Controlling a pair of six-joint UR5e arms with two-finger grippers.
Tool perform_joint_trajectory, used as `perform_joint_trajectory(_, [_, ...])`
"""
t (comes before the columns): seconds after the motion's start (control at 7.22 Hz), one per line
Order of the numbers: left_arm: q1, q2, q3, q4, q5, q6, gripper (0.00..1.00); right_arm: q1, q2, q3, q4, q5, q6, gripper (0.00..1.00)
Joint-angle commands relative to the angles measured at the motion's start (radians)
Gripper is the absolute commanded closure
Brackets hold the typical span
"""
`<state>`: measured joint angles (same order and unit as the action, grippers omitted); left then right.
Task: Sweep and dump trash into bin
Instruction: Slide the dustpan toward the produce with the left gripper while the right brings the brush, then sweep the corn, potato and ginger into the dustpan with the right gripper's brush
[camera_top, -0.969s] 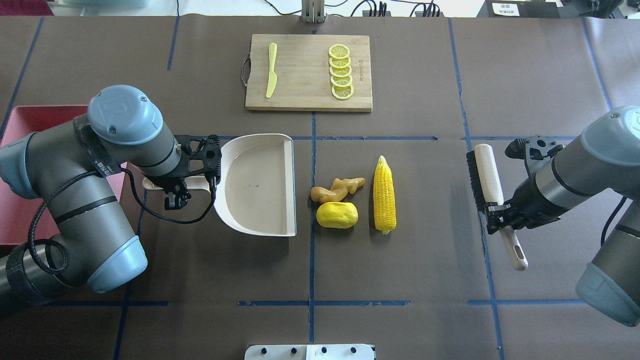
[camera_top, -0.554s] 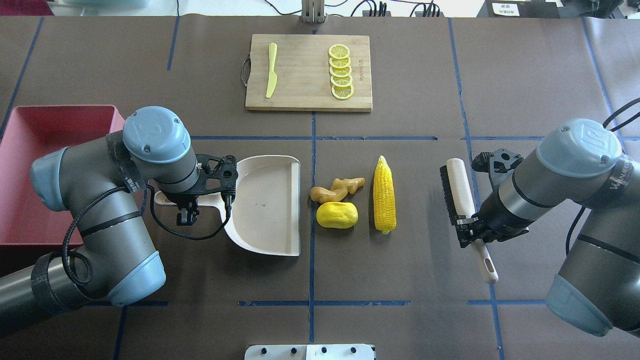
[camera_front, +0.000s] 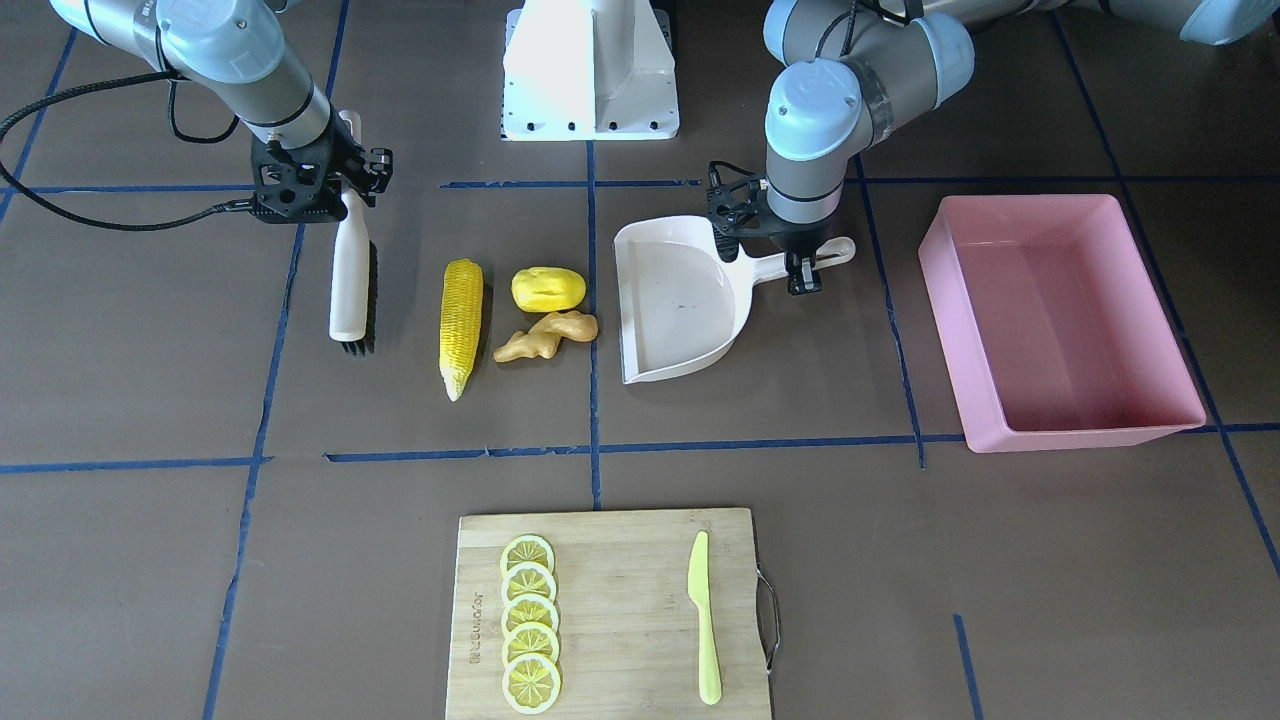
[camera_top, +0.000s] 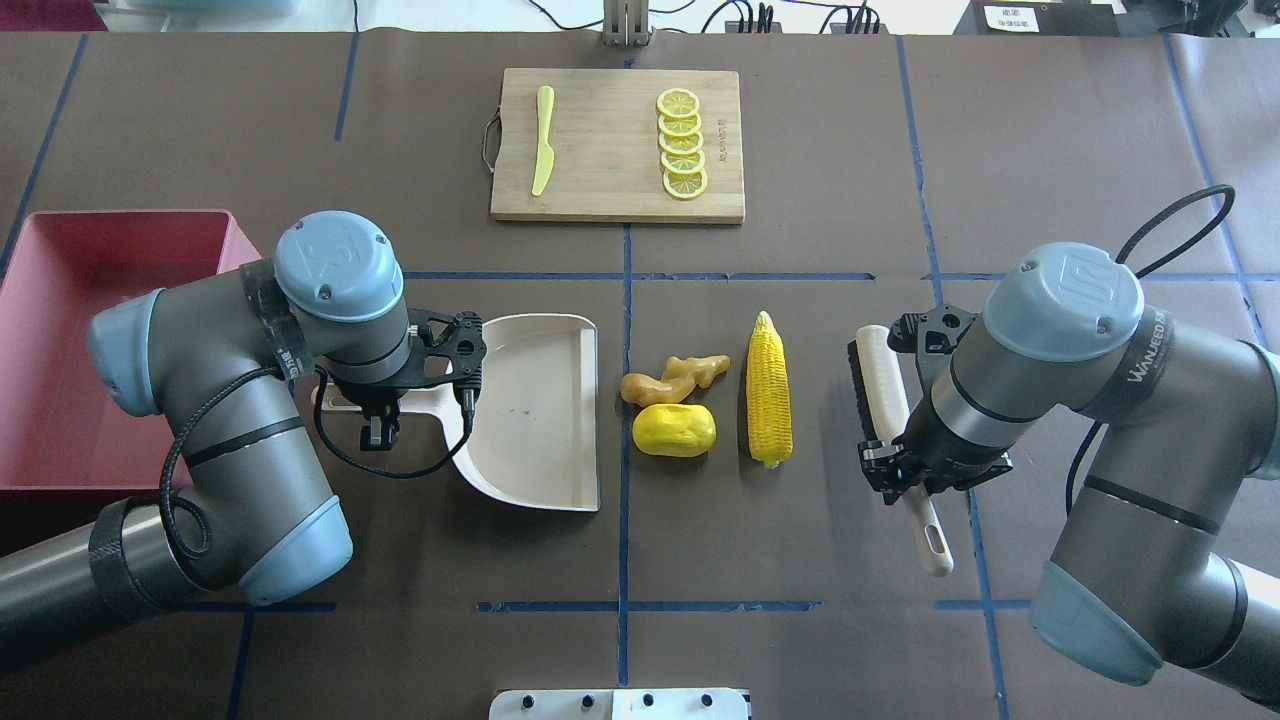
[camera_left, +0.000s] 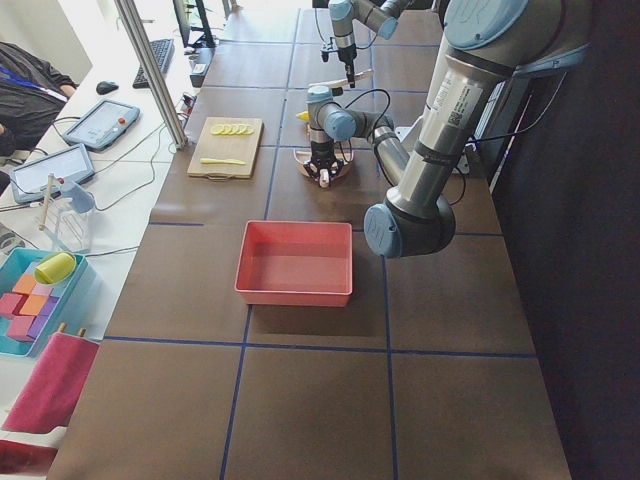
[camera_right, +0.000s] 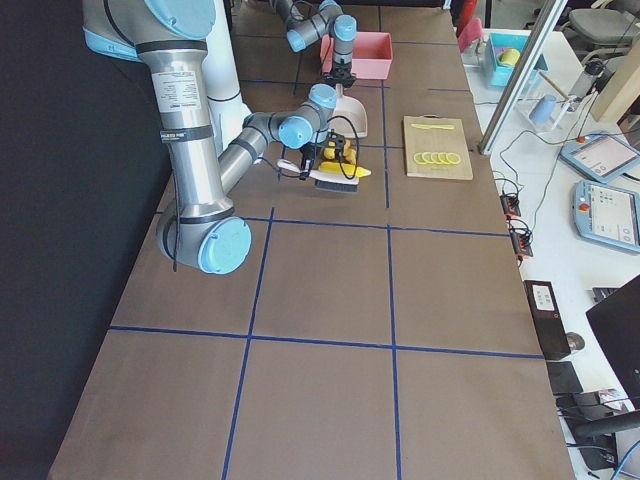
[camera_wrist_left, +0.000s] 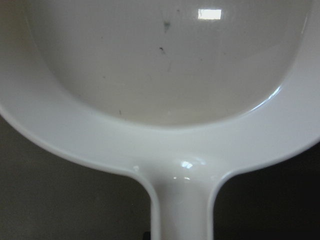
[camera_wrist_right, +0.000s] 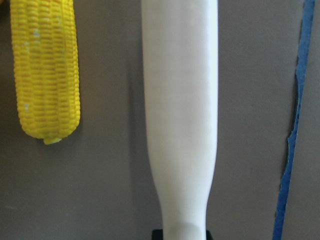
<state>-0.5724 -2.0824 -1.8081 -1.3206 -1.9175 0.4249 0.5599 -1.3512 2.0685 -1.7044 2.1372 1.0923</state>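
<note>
- The empty bin (camera_top: 110, 214) sits at the table's (camera_top: 800, 560) left end.
- Our left gripper (camera_top: 372, 410) clamps the dustpan (camera_top: 530, 410); its lip seems grounded, else pieces slip under.
- Corn cob (camera_top: 768, 390), potato (camera_top: 674, 430), ginger (camera_top: 675, 378) lie between.
- Our right gripper (camera_top: 905, 470) clasps the brush (camera_top: 885, 385); we fear the corn cob rolling askew.

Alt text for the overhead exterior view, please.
The left gripper holds a cream dustpan by its handle and the right gripper holds a brush; between them lie a corn cob, potato lump and ginger root. A pink bin sits at the view's left edge.
</note>
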Motion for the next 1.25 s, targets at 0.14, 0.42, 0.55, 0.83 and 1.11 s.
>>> perform_joint_trajectory(0.14, [0.002,-0.011,0.001,0.009,0.0,-0.005,1.0,-0.063,0.082,-0.08,-0.024,-0.043,0.0,1.0])
perform_joint_trajectory(0.42, [0.002,-0.012,0.001,0.009,0.0,-0.006,1.0,-0.109,0.157,-0.161,-0.035,-0.098,0.001,1.0])
perform_joint_trajectory(0.55, [0.005,-0.016,0.001,0.011,0.0,-0.008,1.0,-0.13,0.196,-0.207,-0.043,-0.114,0.001,1.0])
perform_joint_trajectory(0.83, [0.008,-0.015,0.003,0.011,0.0,-0.009,1.0,-0.147,0.251,-0.226,-0.046,-0.12,0.003,1.0])
perform_joint_trajectory(1.11, [0.016,-0.015,0.004,0.011,0.0,-0.015,1.0,-0.155,0.338,-0.306,-0.044,-0.118,0.011,1.0])
